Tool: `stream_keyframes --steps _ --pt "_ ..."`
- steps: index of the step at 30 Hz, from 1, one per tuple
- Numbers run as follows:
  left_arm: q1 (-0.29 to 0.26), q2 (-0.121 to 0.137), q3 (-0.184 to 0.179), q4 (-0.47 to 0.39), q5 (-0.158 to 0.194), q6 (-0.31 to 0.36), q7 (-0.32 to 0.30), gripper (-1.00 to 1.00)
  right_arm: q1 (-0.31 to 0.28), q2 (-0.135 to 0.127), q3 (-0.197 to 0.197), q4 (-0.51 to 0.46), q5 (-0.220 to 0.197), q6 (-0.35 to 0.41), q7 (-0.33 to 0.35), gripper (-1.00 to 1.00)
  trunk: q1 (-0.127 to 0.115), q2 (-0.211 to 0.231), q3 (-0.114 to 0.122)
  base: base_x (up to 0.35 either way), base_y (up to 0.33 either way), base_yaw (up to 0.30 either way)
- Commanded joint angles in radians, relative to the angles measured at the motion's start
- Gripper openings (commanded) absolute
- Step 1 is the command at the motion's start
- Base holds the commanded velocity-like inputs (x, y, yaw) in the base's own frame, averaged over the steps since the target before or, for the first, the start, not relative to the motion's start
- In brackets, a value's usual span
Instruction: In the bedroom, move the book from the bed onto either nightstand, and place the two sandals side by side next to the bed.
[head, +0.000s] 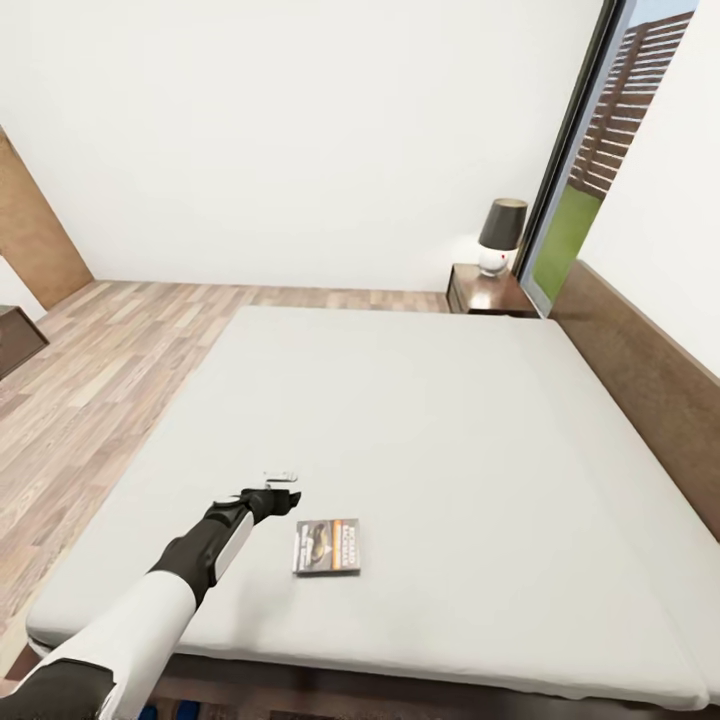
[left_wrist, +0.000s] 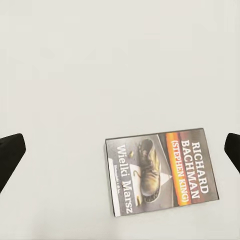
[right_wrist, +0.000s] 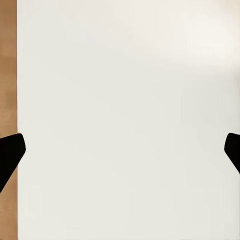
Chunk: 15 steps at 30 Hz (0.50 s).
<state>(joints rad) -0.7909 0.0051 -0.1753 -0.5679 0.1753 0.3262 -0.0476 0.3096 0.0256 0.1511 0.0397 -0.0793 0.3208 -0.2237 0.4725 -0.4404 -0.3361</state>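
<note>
Bedroom scene: white walls, brown wood-plank floor (head: 110, 360) on the left, big low bed with plain pale grey-white mattress (head: 420, 420) taking most of the frame. Nearest: left arm reaches out over the near-left part of the mattress, left gripper (head: 281, 478) hanging above it just left of the small thin paperback book with dark grey cover and orange band (head: 327, 546). Book lies flat, face up, near the near side edge, not touched. Left wrist cam has the book (left_wrist: 162, 171) between the two dark fingertips (left_wrist: 10, 155), off-centre toward one side; fingers spread wide, nothing held. Looks like pre-grasp alignment, needs a shift over the book before descending. Right gripper (right_wrist: 120, 152): fingers also wide apart, empty, looking at a pale surface with a brown strip beside it. Far right: small dark-brown wooden nightstand (head: 490, 292) with dark-shaded white lamp (head: 500, 236) by the brown headboard (head: 640, 370), well apart from the book. Likely drop target.
</note>
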Motion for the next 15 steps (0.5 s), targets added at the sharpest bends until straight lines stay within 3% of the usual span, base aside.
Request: stream_keyframes --steps 1,15 --pt "-0.002 -0.001 -0.003 -0.001 0.007 0.005 0.001 1.0 0.0 0.0 0.008 -0.001 -0.008 0.004 -0.003 1.0 0.0 -0.002 -0.003 0.0 0.0 0.073" --pt "-0.006 -0.022 -0.003 -0.002 0.003 0.004 0.0 1.0 0.0 0.0 0.007 -0.001 -0.008 0.004 -0.003 1.0 0.0 -0.002 -0.025 0.0 0.0 0.073"
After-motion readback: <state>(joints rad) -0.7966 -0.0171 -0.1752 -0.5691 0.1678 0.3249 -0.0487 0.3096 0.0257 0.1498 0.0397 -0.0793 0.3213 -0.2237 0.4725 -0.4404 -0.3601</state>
